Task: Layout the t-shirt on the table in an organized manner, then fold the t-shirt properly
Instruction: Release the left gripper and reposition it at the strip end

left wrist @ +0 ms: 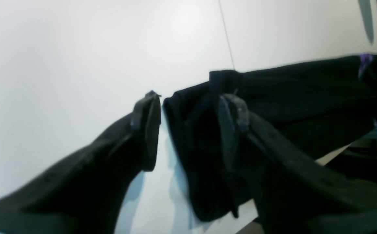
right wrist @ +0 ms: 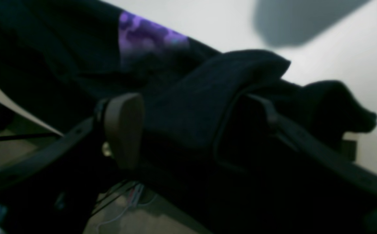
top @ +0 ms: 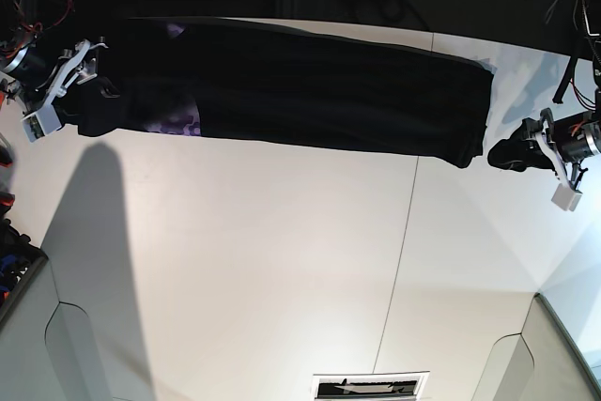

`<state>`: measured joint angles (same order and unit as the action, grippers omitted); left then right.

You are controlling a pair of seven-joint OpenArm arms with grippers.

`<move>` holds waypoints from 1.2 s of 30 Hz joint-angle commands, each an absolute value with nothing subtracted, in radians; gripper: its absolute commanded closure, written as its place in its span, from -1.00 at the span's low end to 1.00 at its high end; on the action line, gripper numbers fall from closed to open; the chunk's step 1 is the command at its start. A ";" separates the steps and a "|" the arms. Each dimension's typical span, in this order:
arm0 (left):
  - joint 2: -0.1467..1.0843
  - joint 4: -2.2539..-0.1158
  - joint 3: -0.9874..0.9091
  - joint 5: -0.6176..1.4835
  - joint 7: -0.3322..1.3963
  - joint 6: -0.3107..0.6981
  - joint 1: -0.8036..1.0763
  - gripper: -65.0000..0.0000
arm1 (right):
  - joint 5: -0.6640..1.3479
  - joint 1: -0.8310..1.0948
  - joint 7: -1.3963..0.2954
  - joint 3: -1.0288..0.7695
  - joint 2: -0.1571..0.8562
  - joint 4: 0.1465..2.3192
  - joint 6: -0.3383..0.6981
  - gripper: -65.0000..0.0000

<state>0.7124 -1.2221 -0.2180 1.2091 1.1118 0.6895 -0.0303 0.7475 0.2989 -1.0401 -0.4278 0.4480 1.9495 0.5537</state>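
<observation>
Start at the left of your base view: the right end effector (top: 83, 77) sits at the counter's (top: 282, 251) far left edge, right above the end of the t-shirt (top: 319, 91). In the right wrist view its two fingers (right wrist: 123, 130) stand wide apart, with a thick fold of black fabric visible between them; the fingers hover above the cloth, and nothing is pinched.

Just beside that end you can see a purple print, a blurred patch with no writing you could read. In the base view it shows as a faint purple smear (top: 178, 124) on the shirt's near edge.

Moving right, the t-shirt lies stretched as one long, narrow black band along the far side of the white counter, crossing the thin dark seam line (top: 404, 232). A broad stretch of counter lies in front of it.

At the right, the left end effector (top: 526, 149) is just past the shirt's end. In the left wrist view its fingers (left wrist: 149, 126) are apart: one stands over the white surface, the other lies over the bunched fabric end (left wrist: 201, 136). Whether that finger touches the cloth, you cannot tell. No brand or text is legible anywhere.
</observation>
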 commanded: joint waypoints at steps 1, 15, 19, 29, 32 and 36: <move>0.748 -1.238 -0.229 1.231 1.100 0.698 -0.046 0.01 | 0.759 0.286 -1.016 -0.437 0.463 1.967 0.554 -0.37; 0.773 -1.238 -0.229 1.229 1.097 0.698 0.053 0.01 | 0.767 0.239 -0.994 -0.436 0.441 1.982 0.543 1.00; 0.773 -1.238 -0.229 1.221 1.096 0.698 0.053 0.01 | 0.767 0.242 -0.994 -0.435 0.412 1.959 0.543 1.00; 0.769 -1.238 -0.229 1.185 1.068 0.698 0.078 0.01 | 0.739 0.244 -0.964 -0.401 0.396 1.715 0.547 1.00; 0.753 -1.238 -0.229 1.186 1.062 0.698 0.106 -0.08 | 0.740 0.244 -0.948 -0.401 0.396 1.647 0.547 1.00; 0.710 -1.237 -0.229 1.184 1.042 0.698 0.128 -0.26 | 0.741 0.244 -0.947 -0.401 0.396 1.599 0.547 1.00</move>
<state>0.6933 -1.2240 -0.2237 1.1824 1.0431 0.6899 0.1360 0.7498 0.2489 -0.9424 -0.3954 0.3820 1.5936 0.5472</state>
